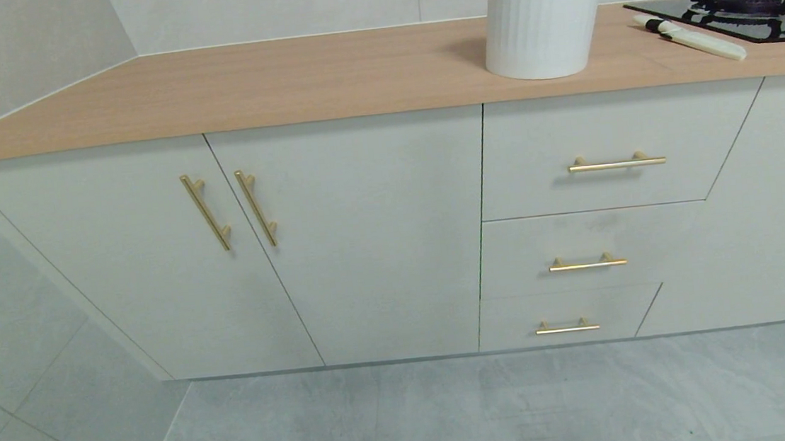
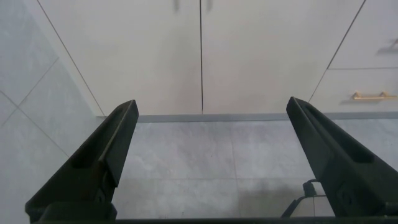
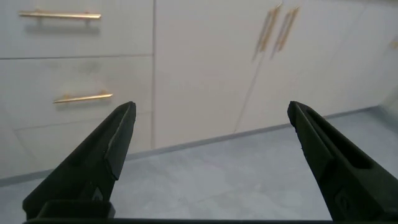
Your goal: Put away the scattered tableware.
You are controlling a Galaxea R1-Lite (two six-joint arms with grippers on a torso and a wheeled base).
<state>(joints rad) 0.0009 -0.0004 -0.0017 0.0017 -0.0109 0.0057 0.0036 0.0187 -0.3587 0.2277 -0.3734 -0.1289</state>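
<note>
In the head view, the top edge cuts off the white vessel [image 1: 545, 15] at upper centre-right, so I cannot see its mouth. The hob [image 1: 750, 8] in the upper right corner runs out of frame. The pale utensil [image 1: 693, 38] lying beside it is too small for me to name. The frame edge cuts off the finger bases of my left gripper [image 2: 211, 102] and my right gripper [image 3: 211, 106]. A grey shape [image 2: 306, 198] is half hidden behind one left finger, and I cannot tell what it is.
</note>
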